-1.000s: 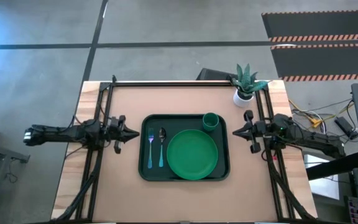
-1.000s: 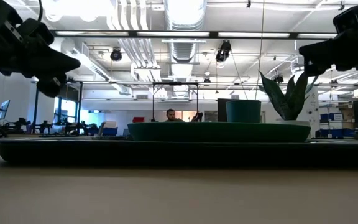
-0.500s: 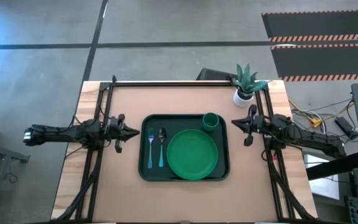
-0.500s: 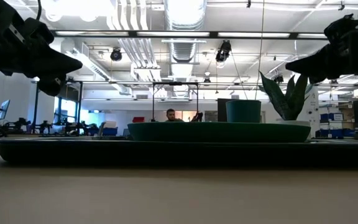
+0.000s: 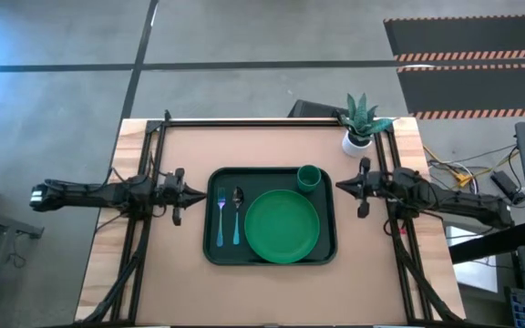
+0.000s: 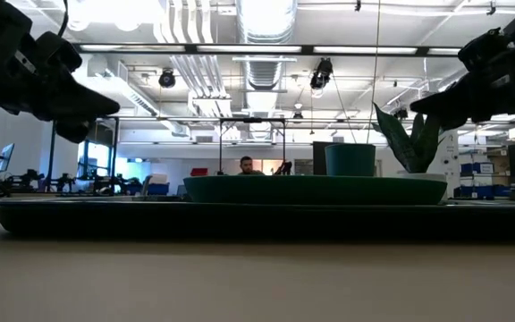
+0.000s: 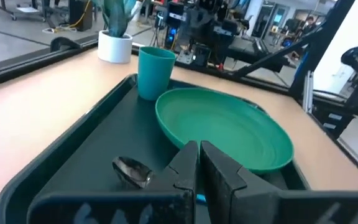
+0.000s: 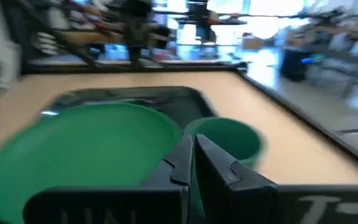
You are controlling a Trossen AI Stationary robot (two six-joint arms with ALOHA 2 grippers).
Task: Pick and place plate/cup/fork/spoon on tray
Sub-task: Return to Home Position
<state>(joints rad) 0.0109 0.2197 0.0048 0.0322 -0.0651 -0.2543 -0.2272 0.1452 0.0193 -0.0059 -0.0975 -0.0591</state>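
- The large dark green rectangular plastic tray (image 5: 210, 228) with rounded corners and a raised rim lies in the middle of the tan desk (image 5: 272, 146), its long side running from one arm to the other.
- All four pieces of tableware already rest inside it. The round flat bright green plastic plate (image 5: 282, 226) fills the half nearer the right arm, and the small green plastic cylindrical cup (image 5: 309, 178) stands upright in the far corner on that side, just beside the plate's rim.
- The slim fork with silver tines and a light blue handle (image 5: 221, 216) and the slim spoon with a dark shiny oval bowl and a light blue handle (image 5: 237, 213) lie side by side on the half nearer the left arm. Their long axes run across the tray's short side, heads pointing to the far edge.
- The left pincer (image 5: 198, 192) hovers above the desk just outside the tray's rim, its fingers clenched on nothing. The fork and spoon lie straight ahead of its tip, so it is the nearer arm to the cutlery.
- The right pincer (image 5: 341, 186) hangs just outside the opposite rim, likewise clenched and empty, with the cup and plate directly in front of it.
- Judged from this layout, nothing remains to be picked; the likely next move is for both arms to draw back from the tray.
- A white pot with a spiky green plant (image 5: 357, 128) stands at the desk's far edge, apart from the tray.
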